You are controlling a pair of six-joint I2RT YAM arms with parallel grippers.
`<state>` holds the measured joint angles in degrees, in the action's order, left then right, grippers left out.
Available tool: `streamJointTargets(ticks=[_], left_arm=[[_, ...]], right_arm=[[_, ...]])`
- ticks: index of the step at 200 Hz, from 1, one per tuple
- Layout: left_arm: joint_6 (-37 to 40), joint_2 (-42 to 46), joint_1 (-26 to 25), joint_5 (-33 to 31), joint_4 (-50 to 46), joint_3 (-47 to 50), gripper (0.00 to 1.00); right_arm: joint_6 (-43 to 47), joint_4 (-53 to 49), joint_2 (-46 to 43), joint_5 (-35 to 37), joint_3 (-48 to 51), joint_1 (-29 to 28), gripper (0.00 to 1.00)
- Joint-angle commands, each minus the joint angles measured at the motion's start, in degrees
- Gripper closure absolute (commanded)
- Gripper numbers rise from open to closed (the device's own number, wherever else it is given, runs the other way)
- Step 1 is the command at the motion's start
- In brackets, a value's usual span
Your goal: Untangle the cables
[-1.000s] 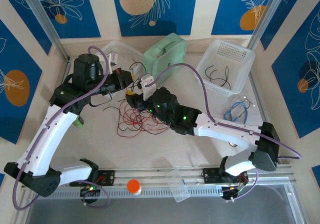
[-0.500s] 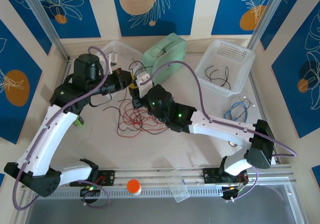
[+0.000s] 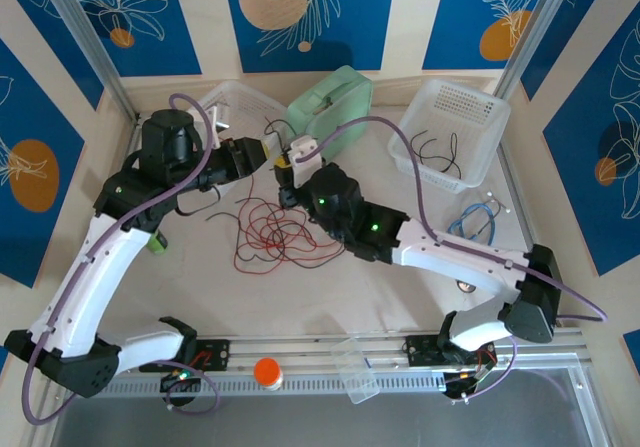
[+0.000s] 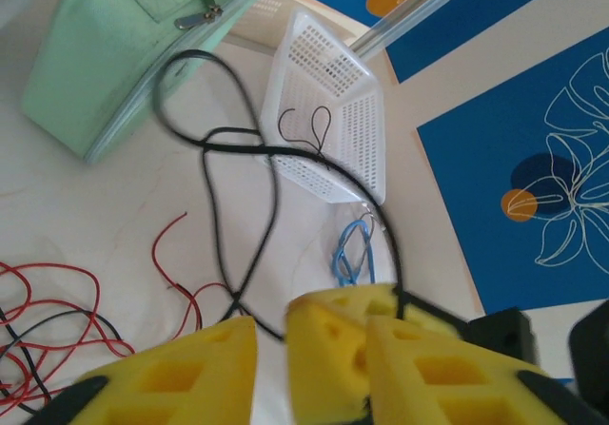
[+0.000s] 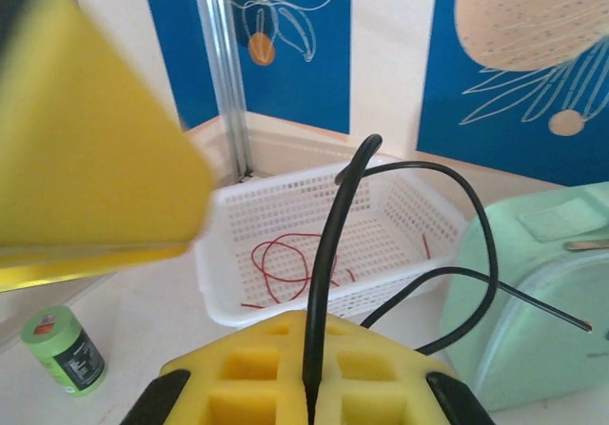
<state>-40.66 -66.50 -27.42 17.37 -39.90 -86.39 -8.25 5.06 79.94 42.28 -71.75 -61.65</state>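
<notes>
At the left edge of the top view, a green canister stands on the pale worktop. In the upper left, a white perforated plastic basket holds a loop of thin red cable. Just right of it, the left end effector is released, its yellow foam pads parted (whether any wire touches them I cannot tell). Below, centre-left, a tangle of thin red cables lies loose on the worktop. The right end effector is clenched on a thin black cable, which arches up beside a mint-green zipped case. In the upper right, a second white basket holds more black cables.
</notes>
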Motion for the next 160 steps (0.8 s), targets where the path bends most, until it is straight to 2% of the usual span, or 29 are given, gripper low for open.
streamJointTargets(ticks=[1,31,55,96,128,160], left_arm=[[1.15,1.11,-0.35,-1.24,-0.54,-0.18,0.56],[2.35,1.50,-0.35,-2.65,-1.46,-0.05,0.44],[3.46,1.98,-0.35,-4.24,-2.79,0.46,0.40],[4.49,3.74,-0.35,-6.72,-4.12,4.04,0.38],[4.75,4.86,-0.36,-7.70,-6.09,6.85,0.32],[4.75,5.83,-0.35,-8.29,-8.36,10.16,0.29]], right_arm=[[-2.19,-3.06,-4.55,0.88,1.08,2.30,1.00],[-3.99,-11.34,-8.44,-2.55,-0.24,7.81,1.00],[-4.51,-18.95,-11.53,-5.99,-2.55,15.46,1.00],[-8.21,-27.64,-12.17,-18.58,-5.46,38.22,1.00],[-10.48,-27.38,-3.98,-28.32,-7.61,55.76,1.00],[-11.76,-27.85,11.14,-31.55,-15.21,64.90,1.00]])
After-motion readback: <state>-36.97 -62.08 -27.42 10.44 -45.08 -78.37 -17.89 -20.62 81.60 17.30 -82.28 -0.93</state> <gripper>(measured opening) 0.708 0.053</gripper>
